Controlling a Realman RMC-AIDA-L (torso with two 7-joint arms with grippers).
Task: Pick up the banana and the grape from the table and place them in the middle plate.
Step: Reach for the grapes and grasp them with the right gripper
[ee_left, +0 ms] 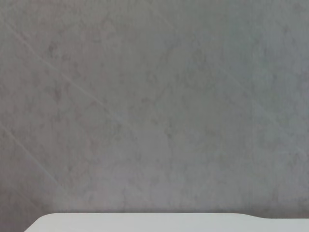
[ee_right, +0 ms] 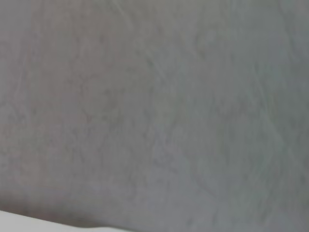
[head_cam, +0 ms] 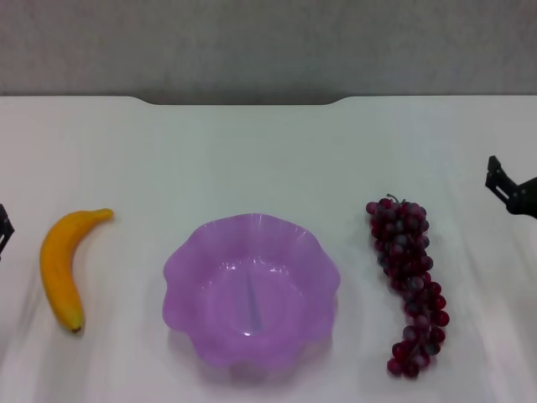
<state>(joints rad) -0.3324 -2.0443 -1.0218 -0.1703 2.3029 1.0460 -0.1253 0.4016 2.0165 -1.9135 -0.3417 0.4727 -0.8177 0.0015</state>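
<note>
The yellow-orange banana [head_cam: 62, 267] lies on the white table [head_cam: 252, 159] at the left, its dark tip toward me. The purple scalloped plate [head_cam: 251, 290] sits in the middle and holds nothing. The dark red bunch of grapes [head_cam: 408, 281] lies to the right of the plate. My left gripper [head_cam: 4, 228] shows only as a dark sliver at the left edge, beside the banana. My right gripper [head_cam: 510, 188] shows as a dark part at the right edge, beyond the grapes. Neither wrist view shows any of these objects.
The table's far edge [head_cam: 243, 99] has a shallow notch against a grey wall [head_cam: 268, 42]. Both wrist views show the grey wall [ee_left: 154, 106] [ee_right: 154, 106] and a strip of the table edge [ee_left: 159, 222] [ee_right: 29, 223].
</note>
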